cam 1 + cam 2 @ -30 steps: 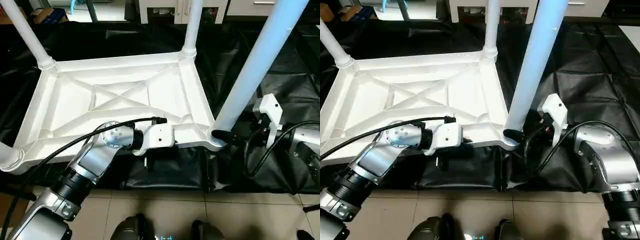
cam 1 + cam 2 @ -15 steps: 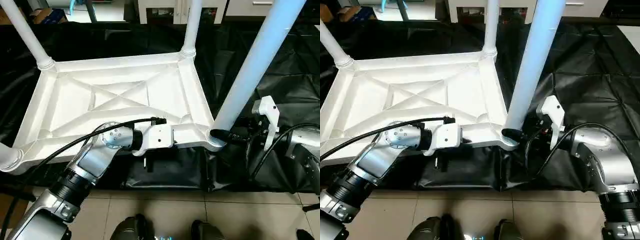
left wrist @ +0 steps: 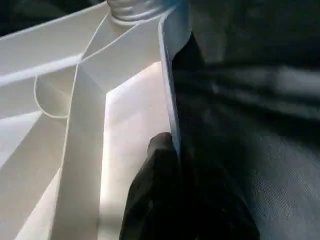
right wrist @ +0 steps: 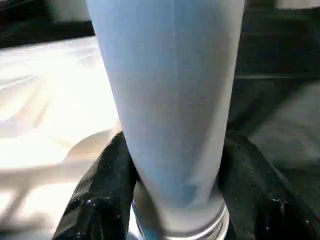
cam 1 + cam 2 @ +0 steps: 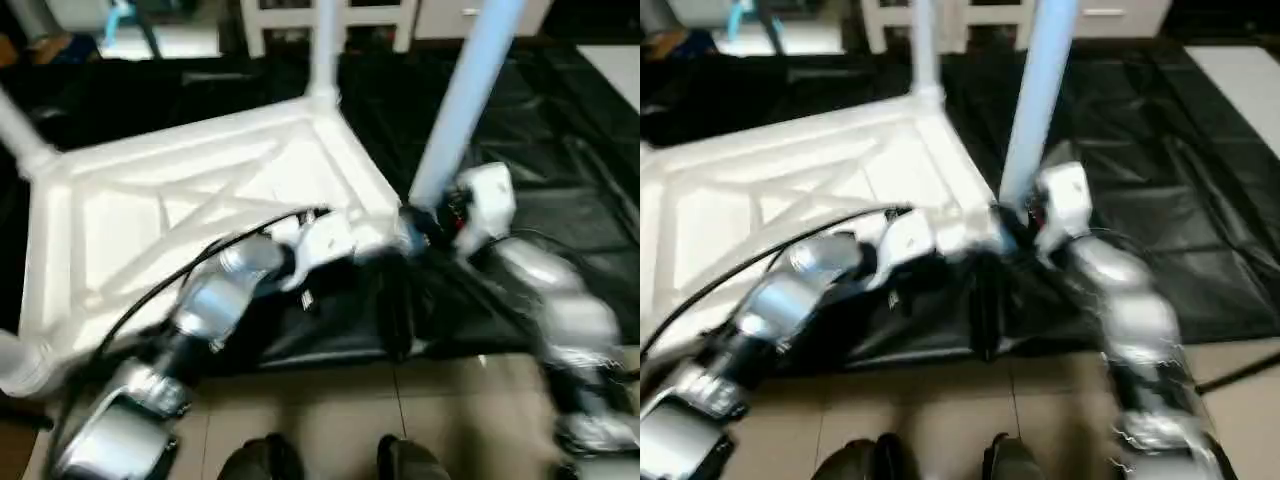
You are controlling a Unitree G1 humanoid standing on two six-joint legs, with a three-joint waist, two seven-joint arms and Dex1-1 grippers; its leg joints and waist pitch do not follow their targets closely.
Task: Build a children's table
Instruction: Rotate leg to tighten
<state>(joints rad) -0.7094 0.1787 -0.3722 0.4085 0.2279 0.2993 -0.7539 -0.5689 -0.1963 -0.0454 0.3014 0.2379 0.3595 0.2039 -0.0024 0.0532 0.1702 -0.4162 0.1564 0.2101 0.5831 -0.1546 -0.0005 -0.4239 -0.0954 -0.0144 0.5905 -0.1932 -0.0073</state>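
While legs stand in sockets | right gripper (image 4: 172, 200) fingers clasp centre-frame leg (image 4: 170, 100), seemingly seating it | left gripper (image 3: 170, 165) fingers pinch tabletop (image 5: 200, 200) rim.

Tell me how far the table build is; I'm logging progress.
Legs stand in the top's corner sockets, so fitting looks mostly done. In hand: the right gripper clasps the near leg at its base, and the left gripper pinches the rim. Left: turning it upright.

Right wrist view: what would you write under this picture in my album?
The right gripper closes its black fingers around a white table leg near its corner socket.
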